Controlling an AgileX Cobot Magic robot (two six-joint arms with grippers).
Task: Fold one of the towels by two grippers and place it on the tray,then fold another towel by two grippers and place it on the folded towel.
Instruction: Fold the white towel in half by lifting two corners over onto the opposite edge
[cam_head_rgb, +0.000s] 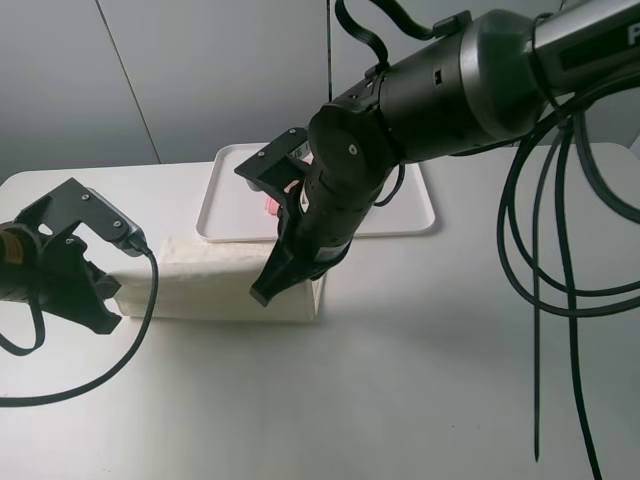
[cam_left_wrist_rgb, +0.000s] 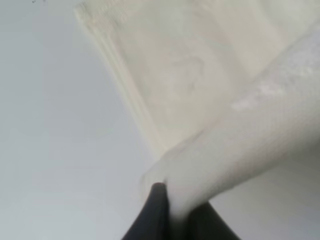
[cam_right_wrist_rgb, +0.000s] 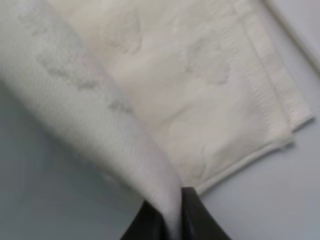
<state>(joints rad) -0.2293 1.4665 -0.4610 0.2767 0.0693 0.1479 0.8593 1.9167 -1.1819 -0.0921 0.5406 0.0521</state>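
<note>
A cream towel lies on the white table in front of the white tray. My left gripper is shut on the towel's left near corner; the left wrist view shows the cloth pinched between the fingertips and curling up over the flat layer. My right gripper is shut on the right near corner; the right wrist view shows the raised cloth held at the tips. A small pink thing shows on the tray, mostly hidden behind the right arm.
The tray stands at the back middle of the table, just behind the towel. The bulky right arm reaches across it from the upper right. Black cables hang on the right, and one cable loops by the left gripper.
</note>
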